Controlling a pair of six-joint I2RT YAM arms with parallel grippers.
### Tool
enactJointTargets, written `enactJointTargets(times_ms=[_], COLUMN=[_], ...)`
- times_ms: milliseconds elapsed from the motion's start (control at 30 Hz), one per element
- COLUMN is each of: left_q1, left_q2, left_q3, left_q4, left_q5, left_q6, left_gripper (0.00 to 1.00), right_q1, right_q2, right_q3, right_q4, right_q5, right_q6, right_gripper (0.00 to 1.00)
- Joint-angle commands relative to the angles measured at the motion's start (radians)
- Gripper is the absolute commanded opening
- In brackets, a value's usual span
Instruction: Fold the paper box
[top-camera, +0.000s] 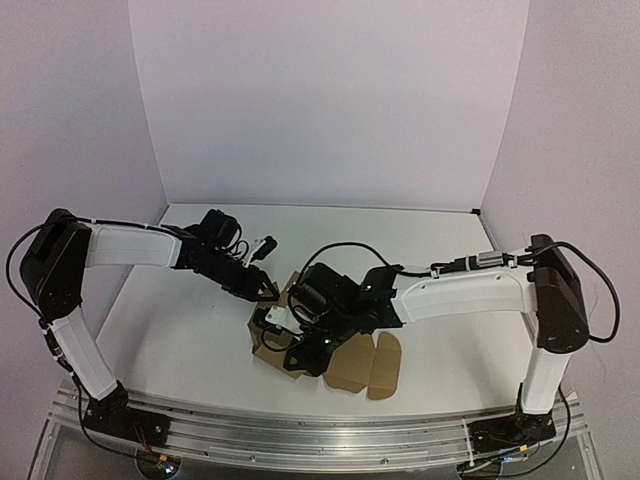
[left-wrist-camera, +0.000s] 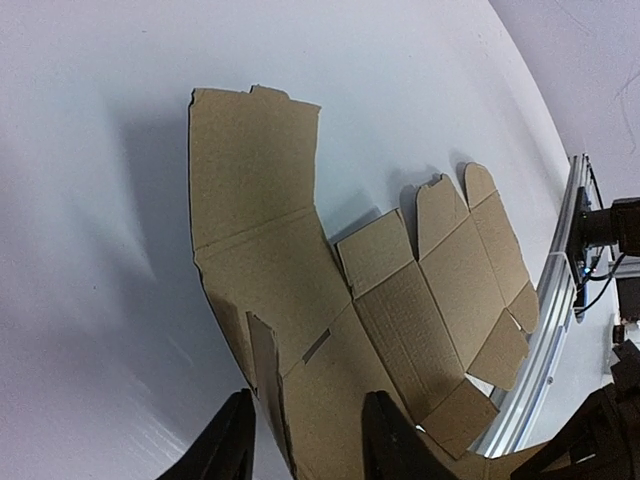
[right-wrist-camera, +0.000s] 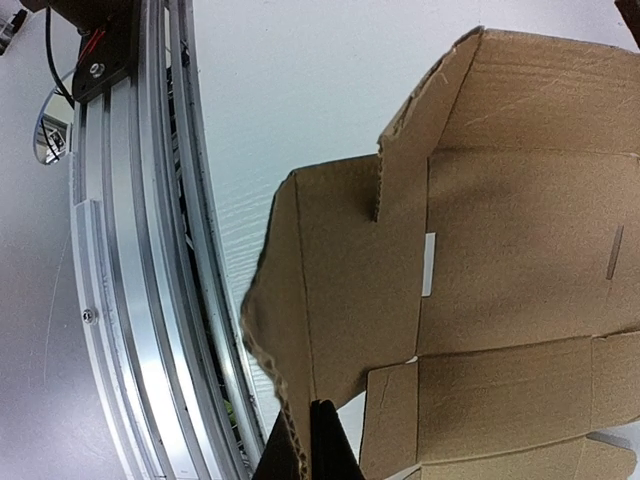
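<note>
The paper box (top-camera: 368, 366) is a flat brown die-cut cardboard sheet with rounded flaps, lying at the table's near middle. It fills part of the left wrist view (left-wrist-camera: 400, 320) and part of the right wrist view (right-wrist-camera: 500, 250). My left gripper (top-camera: 265, 288) is open at the sheet's far left edge. Its jaws (left-wrist-camera: 305, 445) straddle a narrow raised side flap without closing on it. My right gripper (top-camera: 298, 352) is shut on the sheet's near left flap. In its wrist view (right-wrist-camera: 310, 455) that flap is lifted and bent up from the table.
The aluminium rail (top-camera: 300, 435) runs along the table's near edge, close under the sheet's front flaps, and also shows in the right wrist view (right-wrist-camera: 130, 250). White walls enclose the table at the back and sides.
</note>
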Motion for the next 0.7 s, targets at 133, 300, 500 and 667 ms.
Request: enactJointTargets(times_ms=[133,300,500,667], left_q1=[-0.047,-0.092,-0.096,-0.094], left_q2=[0.016,0.024,0.033,0.042], left_q3=[0.056,0.076,0.098,0.075], left_q4=[-0.035,-0.051,-0.09,-0.095], left_q5=[-0.148,-0.255,-0.289,-0.306], left_q6=[-0.04,-0.066,-0.08,-0.076], left_gripper=[0.32,0.34,0.37,0.35], right_q1=[-0.013,-0.023,-0.043,-0.083], right_q2=[0.074,0.139,0.178,0.192], right_q3=[0.122,0.242,0.287,0.283], right_q4=[-0.028,-0.029,-0.028,-0.028], right_q5=[-0.02,-0.014,0.019,0.015], right_q6=[0.045,0.122,0.196,0.256], right_gripper=[0.0,0.0,0.0,0.0])
